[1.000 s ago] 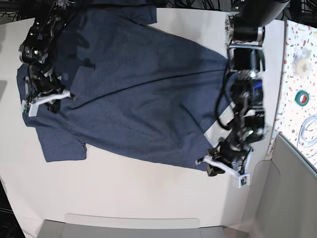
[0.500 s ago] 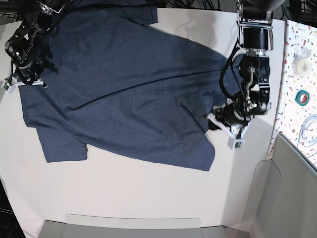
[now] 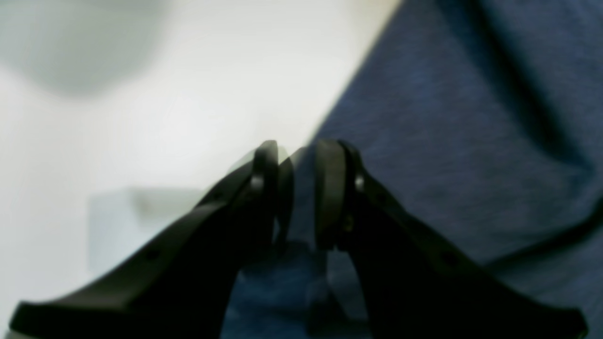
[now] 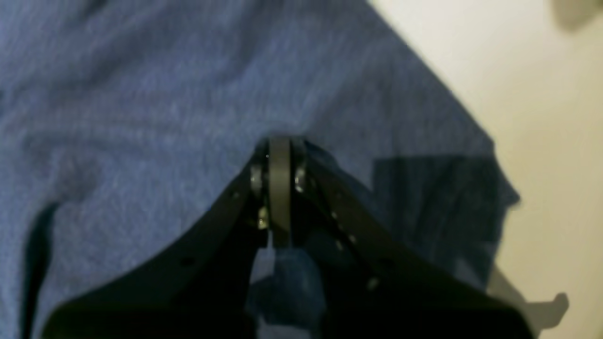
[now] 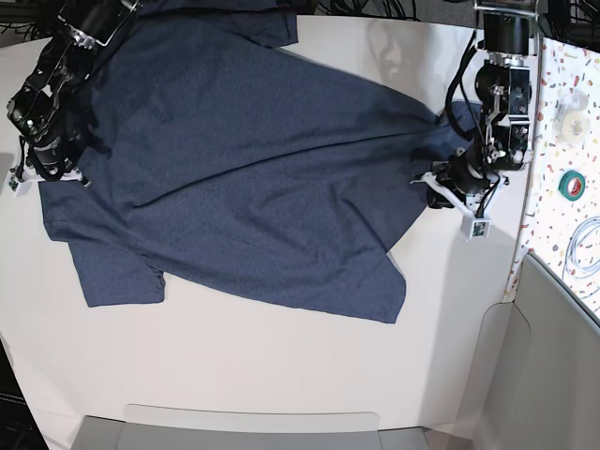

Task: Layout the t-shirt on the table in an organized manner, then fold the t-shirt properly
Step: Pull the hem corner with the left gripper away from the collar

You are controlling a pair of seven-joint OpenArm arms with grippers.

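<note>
The dark navy t-shirt lies spread at a slant across the white table, one sleeve at the lower left. My left gripper is at the shirt's right edge. In the left wrist view its jaws stand a narrow gap apart, with blue cloth between them and the table beyond. My right gripper is at the shirt's left edge. In the right wrist view its fingers are pressed together above the cloth, with bare table to the right.
A speckled strip along the right edge carries a green tape roll, a white roll and a coiled cable. A grey panel fills the lower right corner and a grey lip runs along the front edge.
My left arm went from the shirt's front hem corner up to its right edge, and its jaws narrowed. My right arm shifted up and left to the shirt's left edge, then moved back down a little.
</note>
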